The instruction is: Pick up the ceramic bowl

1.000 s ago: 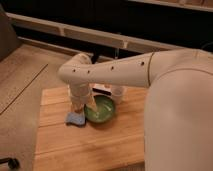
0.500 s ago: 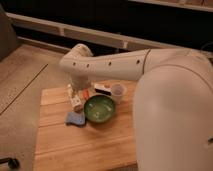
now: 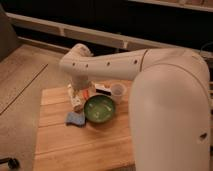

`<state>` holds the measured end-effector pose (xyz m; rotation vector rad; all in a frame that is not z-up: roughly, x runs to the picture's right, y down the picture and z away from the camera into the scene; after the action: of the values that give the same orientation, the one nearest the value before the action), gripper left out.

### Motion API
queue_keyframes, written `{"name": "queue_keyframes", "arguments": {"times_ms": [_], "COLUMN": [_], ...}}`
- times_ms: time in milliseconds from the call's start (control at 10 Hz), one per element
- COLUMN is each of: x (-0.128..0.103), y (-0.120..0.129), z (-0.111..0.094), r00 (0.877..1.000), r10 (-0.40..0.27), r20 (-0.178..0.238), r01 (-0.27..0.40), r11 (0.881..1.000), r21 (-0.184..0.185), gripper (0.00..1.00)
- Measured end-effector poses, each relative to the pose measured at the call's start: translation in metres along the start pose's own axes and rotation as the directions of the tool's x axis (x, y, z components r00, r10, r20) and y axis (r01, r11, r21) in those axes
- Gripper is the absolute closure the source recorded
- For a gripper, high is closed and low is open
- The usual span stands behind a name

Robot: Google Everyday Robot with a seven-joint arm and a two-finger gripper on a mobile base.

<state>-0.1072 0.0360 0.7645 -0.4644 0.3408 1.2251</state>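
The ceramic bowl is round, glossy green with a paler inside, and sits on the wooden table near its middle. My gripper hangs down from the white arm, just left of the bowl's left rim and well above the table top. It does not touch the rim. The arm reaches in from the right, above the back of the table.
A flat blue sponge lies just left of the bowl, in front of the gripper. A small clear plastic cup and a small white packet stand behind the bowl. My white arm's bulk covers the table's right side.
The arm has shifted a little left and back, uncovering more of the bowl. The bowl, sponge and cup have stayed where they were.
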Motion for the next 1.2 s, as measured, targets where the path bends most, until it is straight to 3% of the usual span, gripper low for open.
{"name": "queue_keyframes", "arguments": {"times_ms": [300, 500, 1000, 1200], "x": [0.024, 0.026, 0.021, 0.022], "y": [-0.015, -0.019, 0.002, 0.003], "z": [0.033, 0.058, 0.112, 0.124], "r00": [0.994, 0.987, 0.97, 0.962], "r10": [0.042, 0.07, 0.031, 0.017], "r20": [-0.101, -0.145, -0.243, -0.273], "r01": [-0.039, -0.067, -0.046, -0.035], "r11": [0.999, 0.997, 0.997, 0.997], "r21": [0.032, 0.026, -0.055, -0.062], "gripper": [0.35, 0.35, 0.35, 0.35]}}
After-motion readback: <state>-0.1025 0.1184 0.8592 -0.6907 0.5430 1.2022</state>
